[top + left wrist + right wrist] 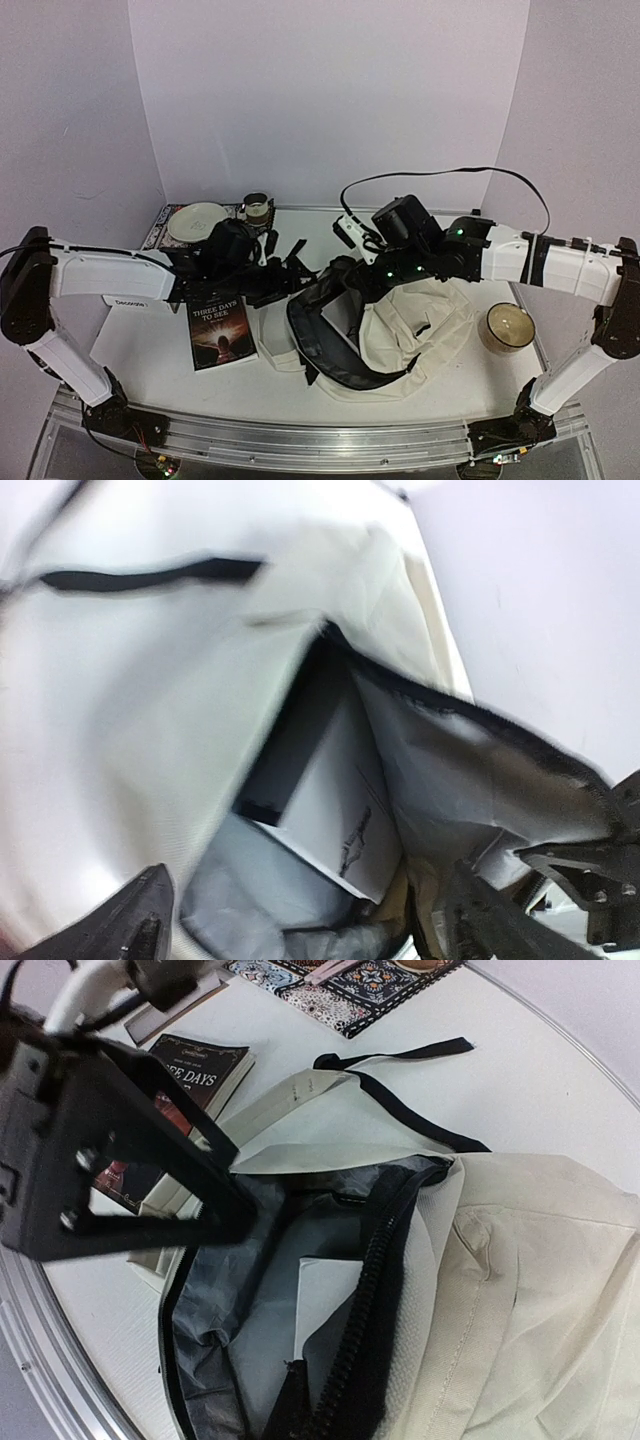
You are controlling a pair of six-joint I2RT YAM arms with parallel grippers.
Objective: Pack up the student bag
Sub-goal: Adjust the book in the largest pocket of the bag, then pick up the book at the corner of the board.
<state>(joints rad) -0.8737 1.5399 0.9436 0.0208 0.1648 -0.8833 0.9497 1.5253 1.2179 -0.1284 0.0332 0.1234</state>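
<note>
The student bag (430, 330) is a cream fabric backpack lying on the table, its black-zippered mouth (318, 335) held open toward the left. My right gripper (352, 278) is shut on the zipper rim (375, 1290) and holds it up. My left gripper (310, 930) hangs open at the bag's mouth with nothing between its fingers (140, 920). Below it, inside the grey lining, lies a white flat book or box (335, 790), which also shows in the right wrist view (335, 1285).
A dark book titled "Three Days to See" (222, 335) lies left of the bag. At the right stands a bowl. A plate (197, 220), a cup (257, 208) and a patterned mat (350, 990) sit at the back left.
</note>
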